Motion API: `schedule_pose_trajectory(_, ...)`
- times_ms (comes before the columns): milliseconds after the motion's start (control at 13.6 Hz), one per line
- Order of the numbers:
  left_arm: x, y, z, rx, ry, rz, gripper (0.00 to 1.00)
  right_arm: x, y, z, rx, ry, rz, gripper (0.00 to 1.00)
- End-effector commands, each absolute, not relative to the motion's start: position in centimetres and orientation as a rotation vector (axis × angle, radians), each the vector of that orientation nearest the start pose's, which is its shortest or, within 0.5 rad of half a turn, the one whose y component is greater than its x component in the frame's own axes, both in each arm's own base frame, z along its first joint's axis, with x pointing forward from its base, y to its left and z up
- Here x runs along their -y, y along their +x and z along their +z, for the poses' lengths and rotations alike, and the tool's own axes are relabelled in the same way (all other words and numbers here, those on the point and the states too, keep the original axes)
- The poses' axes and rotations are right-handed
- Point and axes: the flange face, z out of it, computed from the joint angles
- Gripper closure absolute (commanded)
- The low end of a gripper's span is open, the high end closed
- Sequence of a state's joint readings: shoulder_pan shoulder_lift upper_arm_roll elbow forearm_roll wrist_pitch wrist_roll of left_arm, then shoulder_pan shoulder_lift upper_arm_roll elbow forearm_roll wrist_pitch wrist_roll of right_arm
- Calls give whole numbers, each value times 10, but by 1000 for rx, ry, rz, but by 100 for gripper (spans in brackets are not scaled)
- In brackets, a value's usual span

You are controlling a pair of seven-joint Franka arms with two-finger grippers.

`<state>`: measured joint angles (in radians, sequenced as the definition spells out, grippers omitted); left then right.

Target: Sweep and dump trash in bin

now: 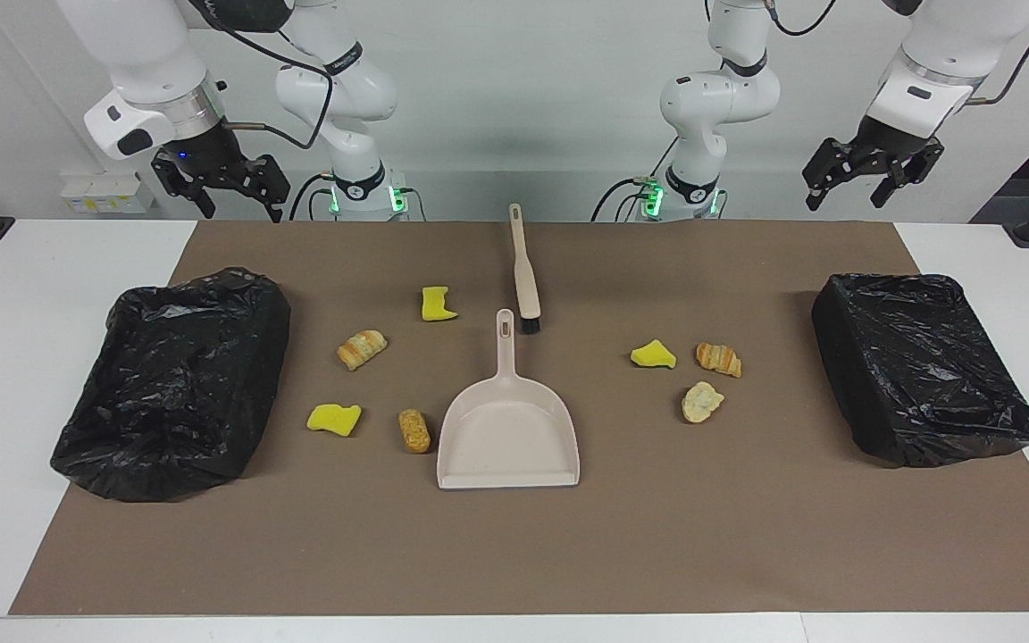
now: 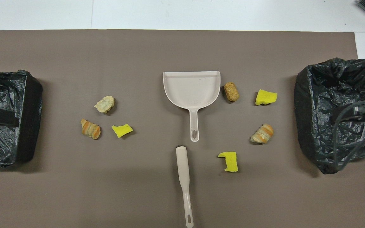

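1. The right gripper (image 1: 244, 212) hangs over the table edge at its own end. I read its jaws as spread wide and holding nothing.
2. The first bin (image 1: 175, 375), lined with a black bag, sits at the right arm's end of the brown mat (image 1: 568, 554).
3. Four pieces of trash lie between that bin and the dustpan (image 1: 507, 438): a sponge scrap (image 1: 439, 304) nearest the robots, a striped roll (image 1: 361, 348), a second sponge scrap (image 1: 334, 418) and a brown lump (image 1: 414, 430) just beside the pan.
4. The brush (image 1: 523, 268) lies mid-table, its bristles near the pan's handle and its own handle toward the robots.
5. Three more pieces lie toward the left arm's end: a third sponge scrap (image 1: 653, 355), a croissant-like lump (image 1: 718, 359) and a pale lump (image 1: 702, 402).
6. The second bin (image 1: 925, 366) sits at the left arm's end, with the left gripper (image 1: 847, 192) up over the table edge, also wide and empty.

Handling: I judge every piece light and soft. The sponge will likely drag on the mat and the rounded lumps may roll, so I would push with slow strokes. I would grip the stiff plastic tools, not the trash: brush at mid-handle, pan by its narrow handle.
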<state>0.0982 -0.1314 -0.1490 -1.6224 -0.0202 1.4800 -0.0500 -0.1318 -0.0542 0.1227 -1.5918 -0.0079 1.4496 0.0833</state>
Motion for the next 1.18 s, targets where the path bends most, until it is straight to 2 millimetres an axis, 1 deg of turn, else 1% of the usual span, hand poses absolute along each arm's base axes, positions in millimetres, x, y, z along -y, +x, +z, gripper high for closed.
schedule_pose_trajectory(0, 32, 495, 661, 2, -3149, 8, 0, 4, 527, 636, -165, -3144, 162, 0)
schedule_pose_trajectory(368, 32, 496, 661, 11, -3149, 6, 0, 1, 525, 636, -166, -3139, 164, 0)
schedule_pose_trajectory(589, 38, 495, 662, -10, -3149, 3, 0, -1, 523, 634, -171, -3139, 167, 0)
schedule_pose_trajectory(663, 43, 495, 661, -27, -3148, 6, 0, -1, 522, 633, -174, -3140, 172, 0)
schedule_pose_trajectory(810, 46, 495, 661, -48, -3157, -1, 0, 1, 522, 633, -174, -3154, 176, 0)
schedule_pose_trajectory(957, 49, 494, 659, -33, -3194, 13, 0, -4, 518, 629, -153, -3146, 172, 0)
schedule_pose_trajectory(1031, 51, 491, 660, -38, -3194, 18, 0, -8, 515, 625, -129, -3146, 148, 0)
schedule_pose_trajectory(1104, 57, 486, 658, -51, -3191, 26, 0, -10, 516, 618, -89, -3145, 94, 0)
